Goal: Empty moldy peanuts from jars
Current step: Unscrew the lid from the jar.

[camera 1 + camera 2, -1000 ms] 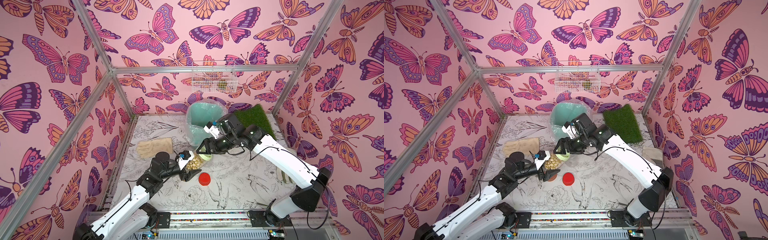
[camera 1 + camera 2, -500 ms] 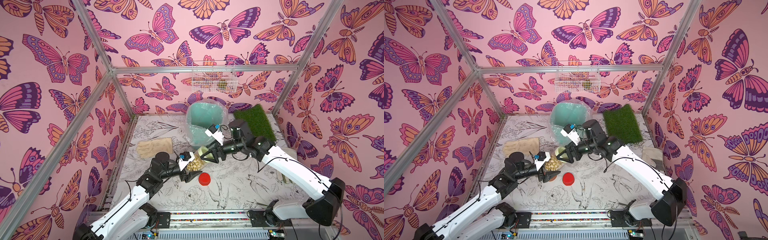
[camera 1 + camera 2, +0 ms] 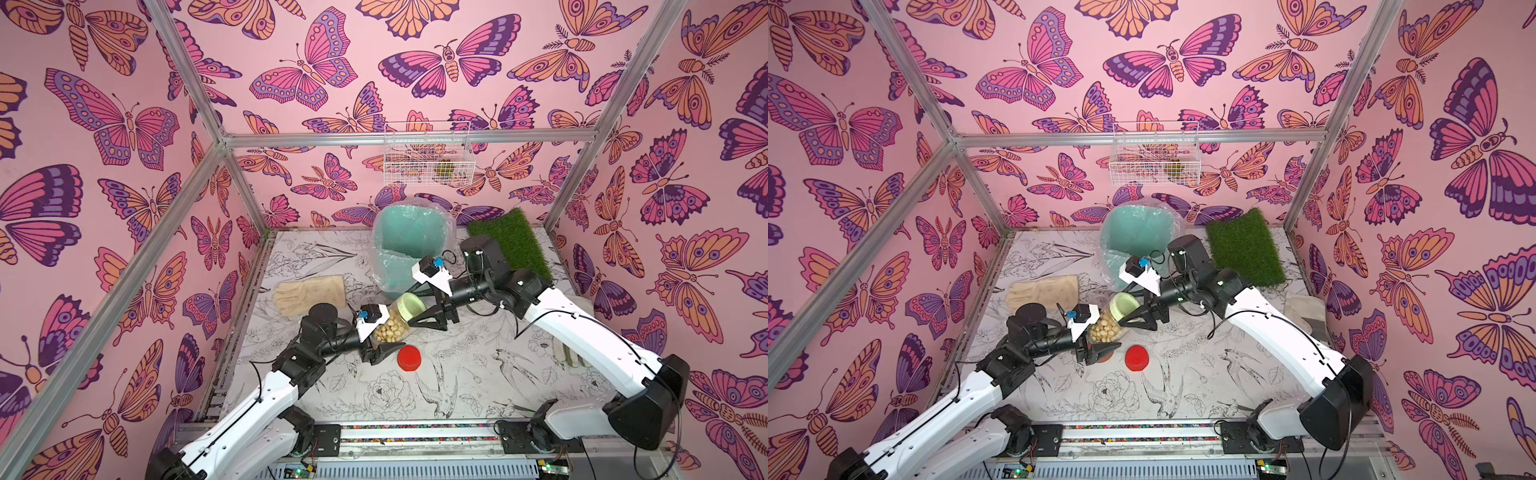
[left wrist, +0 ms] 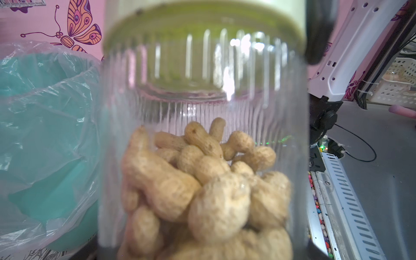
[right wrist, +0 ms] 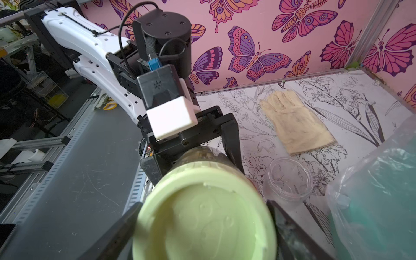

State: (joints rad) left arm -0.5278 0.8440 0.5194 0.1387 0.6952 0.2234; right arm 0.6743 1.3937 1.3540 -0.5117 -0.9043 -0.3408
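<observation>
The mint-green bin (image 3: pixel 409 245) stands at the back. Before it, above the worktop, the left end effector (image 3: pixel 380 347) grips the peanut jar (image 3: pixel 390 328) – rigid, slick, fairly light. The right end effector (image 5: pixel 202 225), spread wide, brackets its pale green lid (image 5: pixel 203 217) – best grasped at the rim.

Centre: crowded; the jar of peanuts (image 3: pixel 390 328) is flanked by both arms.
Below the jar: the red lid (image 3: pixel 409 358) lies close by, leaving a narrow gap.
Upper centre: blocked by the lined mint-green bin (image 3: pixel 409 245).
Between bin and jar: an empty clear jar (image 5: pixel 289 179) stands.
Left of centre: the glove (image 3: pixel 309 293) lies flat.
Upper right: the grass mat (image 3: pixel 513 241) lies flat.
Lower floor: open room is left.
</observation>
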